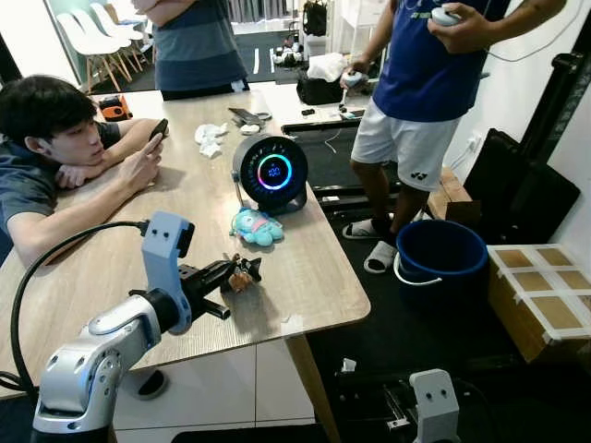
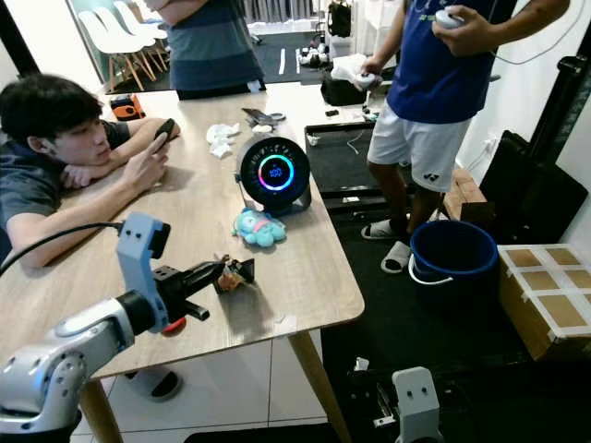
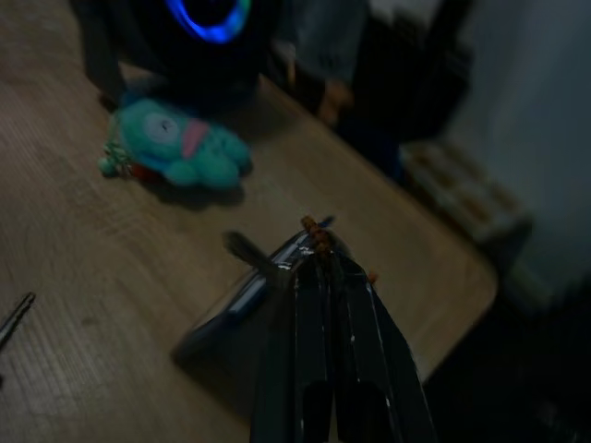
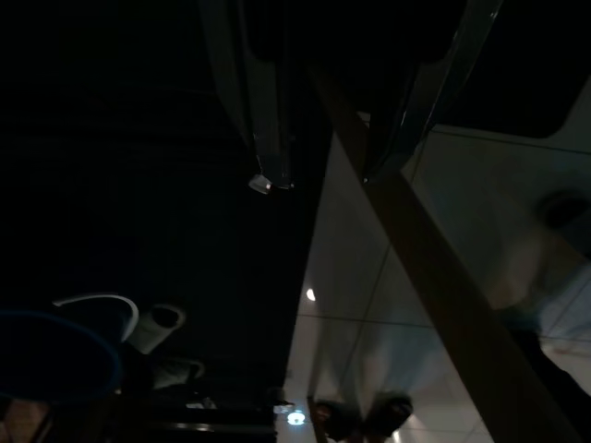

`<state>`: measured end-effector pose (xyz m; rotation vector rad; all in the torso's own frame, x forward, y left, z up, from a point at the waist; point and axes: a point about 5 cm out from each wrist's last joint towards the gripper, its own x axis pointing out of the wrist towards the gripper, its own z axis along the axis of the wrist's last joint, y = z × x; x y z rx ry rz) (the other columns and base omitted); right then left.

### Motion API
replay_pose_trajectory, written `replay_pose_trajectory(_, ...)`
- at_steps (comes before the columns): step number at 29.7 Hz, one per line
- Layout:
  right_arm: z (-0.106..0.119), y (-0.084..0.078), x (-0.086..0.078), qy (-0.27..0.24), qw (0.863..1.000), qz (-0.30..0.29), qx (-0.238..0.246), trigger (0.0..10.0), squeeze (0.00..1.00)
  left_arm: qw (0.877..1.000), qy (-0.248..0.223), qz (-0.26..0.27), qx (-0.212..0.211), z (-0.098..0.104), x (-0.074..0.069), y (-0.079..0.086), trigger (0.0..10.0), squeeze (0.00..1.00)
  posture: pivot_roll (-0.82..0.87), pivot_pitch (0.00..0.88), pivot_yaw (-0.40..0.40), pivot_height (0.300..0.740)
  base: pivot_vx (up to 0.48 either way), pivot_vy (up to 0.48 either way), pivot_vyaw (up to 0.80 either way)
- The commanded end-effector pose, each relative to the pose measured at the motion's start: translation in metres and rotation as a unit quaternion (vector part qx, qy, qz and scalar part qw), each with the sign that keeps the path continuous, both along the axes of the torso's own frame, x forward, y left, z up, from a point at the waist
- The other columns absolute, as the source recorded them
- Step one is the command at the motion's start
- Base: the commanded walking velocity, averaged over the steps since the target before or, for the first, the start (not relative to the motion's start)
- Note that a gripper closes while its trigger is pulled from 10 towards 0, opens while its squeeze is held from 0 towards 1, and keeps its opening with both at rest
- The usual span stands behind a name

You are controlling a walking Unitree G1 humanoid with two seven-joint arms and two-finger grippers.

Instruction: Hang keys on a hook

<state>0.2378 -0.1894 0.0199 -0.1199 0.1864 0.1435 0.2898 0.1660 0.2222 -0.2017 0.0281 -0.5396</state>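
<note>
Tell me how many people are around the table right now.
3: one person leaning on the table at its left side, one person standing at its far end, one person standing to its right. Others may be out of frame.

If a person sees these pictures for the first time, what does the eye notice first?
Probably the round black device with its glowing ring, standing mid-table, with a turquoise plush toy lying just in front. Nearer the camera, the left gripper is shut on a small bunch of keys above the wooden table.

The keys point(image 1: 242, 272) at the left hand point(image 1: 231, 270) tips are hard to make out.
</note>
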Motion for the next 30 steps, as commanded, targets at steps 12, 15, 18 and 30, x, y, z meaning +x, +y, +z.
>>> replay_pose_trajectory(12, -0.005, 0.000, -0.004, 0.013, 1.000, 0.001, 0.001, 10.0, 0.00, 0.983, -0.105, 0.144, -0.045, 0.034, 0.005, 0.013, 10.0, 0.00, 0.06, 0.162, 0.087, 0.740, 0.000, 0.000, 0.00)
replay_pose_trajectory(15, -0.005, 0.001, -0.003, 0.013, 1.000, 0.001, 0.002, 10.0, 0.00, 0.978, -0.131, 0.156, -0.036, 0.043, 0.005, 0.014, 10.0, 0.00, 0.06, 0.162, 0.085, 0.740, 0.000, 0.000, 0.00)
replay_pose_trajectory(18, -0.004, 0.001, -0.002, 0.012, 1.000, 0.002, 0.002, 10.0, 0.00, 0.969, -0.171, 0.179, 0.015, 0.050, 0.004, 0.011, 10.0, 0.00, 0.06, 0.160, 0.084, 0.740, 0.000, 0.000, 0.00)
replay_pose_trajectory(30, -0.001, 0.002, 0.002, 0.006, 1.000, 0.004, 0.001, 10.0, 0.00, 0.947, -0.223, 0.211, 0.091, 0.041, 0.002, 0.001, 10.0, 0.00, 0.05, 0.145, 0.075, 0.740, 0.000, 0.000, 0.00)
